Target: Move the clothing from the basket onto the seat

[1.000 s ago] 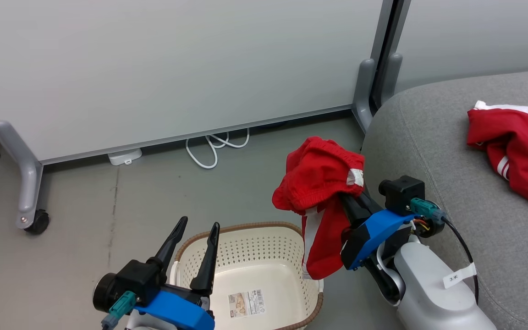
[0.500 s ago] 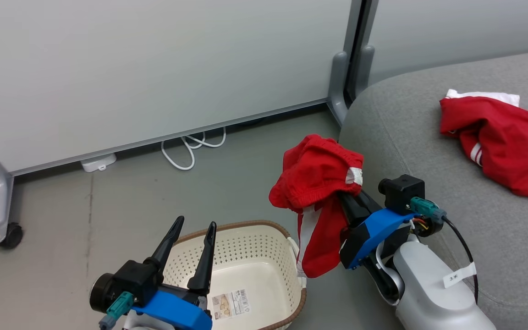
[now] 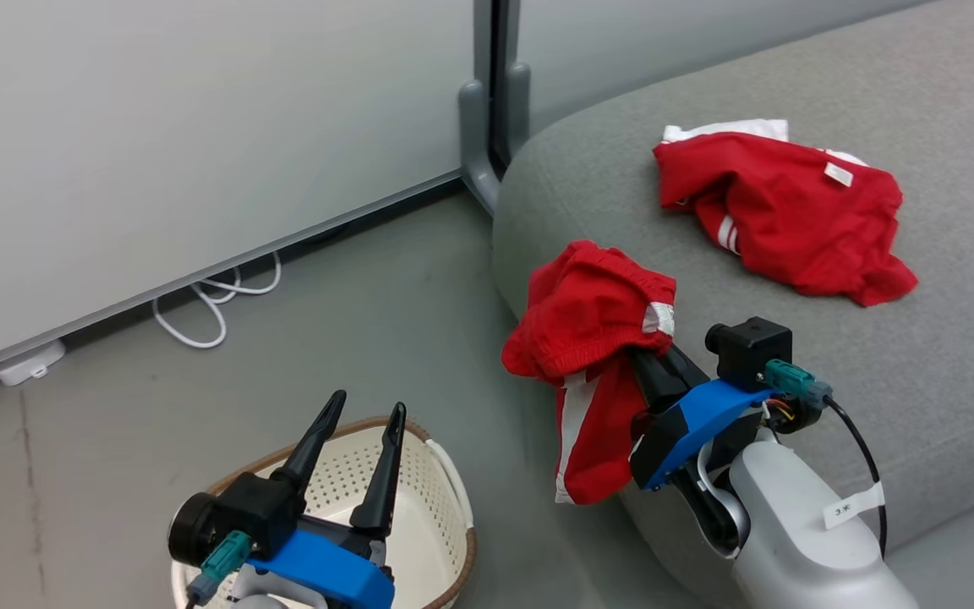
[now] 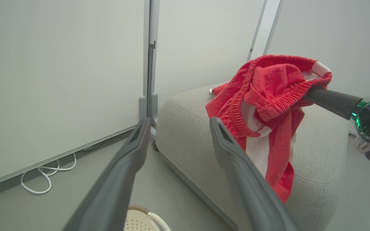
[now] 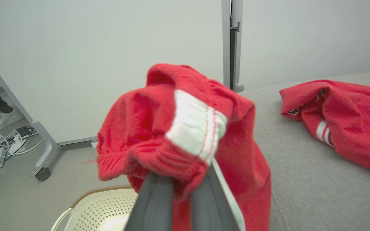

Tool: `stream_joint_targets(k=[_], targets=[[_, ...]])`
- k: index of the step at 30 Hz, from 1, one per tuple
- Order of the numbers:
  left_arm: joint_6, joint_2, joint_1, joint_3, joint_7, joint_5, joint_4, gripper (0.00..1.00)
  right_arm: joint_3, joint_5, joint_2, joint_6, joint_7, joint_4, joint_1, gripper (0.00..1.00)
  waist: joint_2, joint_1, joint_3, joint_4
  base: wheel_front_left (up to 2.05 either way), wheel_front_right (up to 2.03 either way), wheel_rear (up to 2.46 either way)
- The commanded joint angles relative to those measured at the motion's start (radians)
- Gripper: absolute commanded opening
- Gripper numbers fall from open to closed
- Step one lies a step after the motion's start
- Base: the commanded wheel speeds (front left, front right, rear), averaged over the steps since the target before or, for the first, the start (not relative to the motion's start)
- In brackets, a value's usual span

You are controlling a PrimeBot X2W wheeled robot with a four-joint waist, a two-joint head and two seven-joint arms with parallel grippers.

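The right gripper [image 3: 643, 364], jaws clenched on red shorts [image 3: 588, 313], hangs beside the sofa cushion [image 3: 918, 355] bearing another red garment [image 3: 783, 220]; the left gripper [image 3: 369, 403], jaws spread, hovers above the basket [image 3: 428, 474].

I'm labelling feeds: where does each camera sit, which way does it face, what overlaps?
Head view: on the head, looking down at basket and seat; left gripper open, right gripper shut on the held garment.
Left wrist view: left wrist, facing the seat's end between its spread fingers.
Right wrist view: right wrist, facing the held garment over its closed fingers.
All three share the held garment and seat.
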Motion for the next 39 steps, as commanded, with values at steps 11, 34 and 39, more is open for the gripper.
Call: stream_joint_targets(k=[11,34,39], targets=[[-0.002,0.025,-0.038,-0.015,-0.005,0.005,-0.003,1.0,-0.019,0.014,0.0,0.0,-0.006,-0.026,0.017,0.0,0.0,0.0,0.049,-0.171,0.0,0.0,0.0],[-0.002,0.037,-0.069,-0.039,-0.005,0.028,-0.014,1.0,-0.099,0.042,-0.023,0.0,-0.003,-0.056,-0.097,0.0,0.0,0.0,0.102,-0.153,0.0,0.0,0.0],[-0.002,0.054,-0.106,-0.058,-0.005,0.044,-0.038,1.0,-0.214,0.018,-0.075,0.0,0.044,-0.083,-0.218,0.0,0.0,0.0,0.178,-0.112,0.0,0.0,0.0]])
